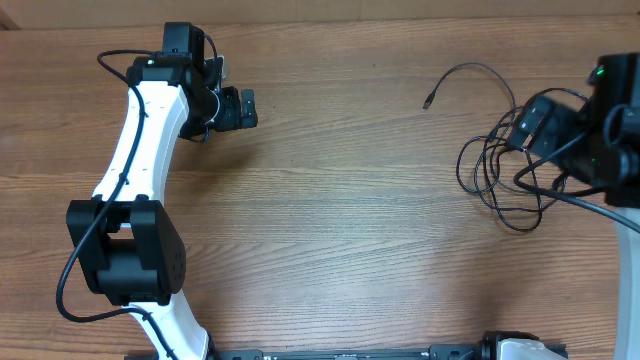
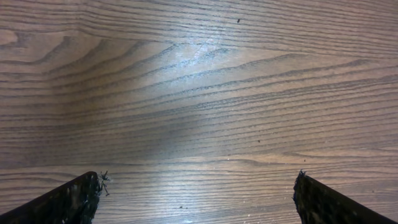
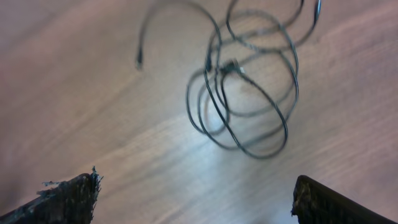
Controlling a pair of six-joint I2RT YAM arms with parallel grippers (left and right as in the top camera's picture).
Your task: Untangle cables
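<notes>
The cables (image 1: 497, 175) lie as a tangle of thin black loops on the wooden table (image 1: 350, 230) at the right. One free end with a small plug (image 1: 428, 102) reaches out to the upper left. My right gripper (image 1: 520, 135) hovers over the tangle's upper right part, open. In the right wrist view the looped cables (image 3: 231, 68) lie ahead of the open right gripper (image 3: 196, 186), apart from both fingers, with a plug end (image 3: 139, 63) at the left. My left gripper (image 1: 248, 108) is far off at the upper left; the left gripper (image 2: 198, 186) stands open over bare wood.
The left arm's white link and black base joint (image 1: 125, 250) stretch along the table's left side. The right arm's body (image 1: 610, 130) sits at the right edge. A black rail (image 1: 350, 354) runs along the front edge.
</notes>
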